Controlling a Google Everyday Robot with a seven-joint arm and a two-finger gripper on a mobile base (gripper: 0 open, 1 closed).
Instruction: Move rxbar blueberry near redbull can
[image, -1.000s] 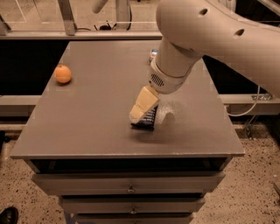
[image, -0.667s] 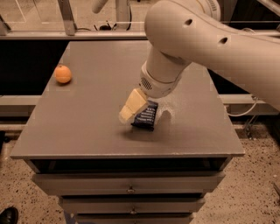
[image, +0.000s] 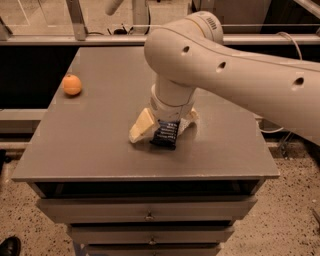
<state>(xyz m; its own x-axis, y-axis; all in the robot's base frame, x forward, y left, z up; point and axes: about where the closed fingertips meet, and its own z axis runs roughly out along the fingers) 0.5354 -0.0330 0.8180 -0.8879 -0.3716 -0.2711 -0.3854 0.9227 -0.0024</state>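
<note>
The rxbar blueberry (image: 165, 135), a dark navy wrapper with pale text, lies flat on the grey table (image: 100, 145) near the front middle. My gripper (image: 165, 125) is down at the table right over the bar's far end. Its cream fingers (image: 141, 127) stand wide apart, one on each side of the bar, so it is open around the bar. The bar rests on the table. The redbull can is hidden behind my wrist and forearm.
A round orange fruit (image: 72, 84) sits at the table's left edge. My thick white arm (image: 240, 75) reaches in from the right over the table's right half. Drawers (image: 147, 212) are below the front edge. A rail runs behind the table.
My arm has swung further left and forward over the table. The gripper has shifted so that its fingers now straddle the bar. The bar has stayed in place.
</note>
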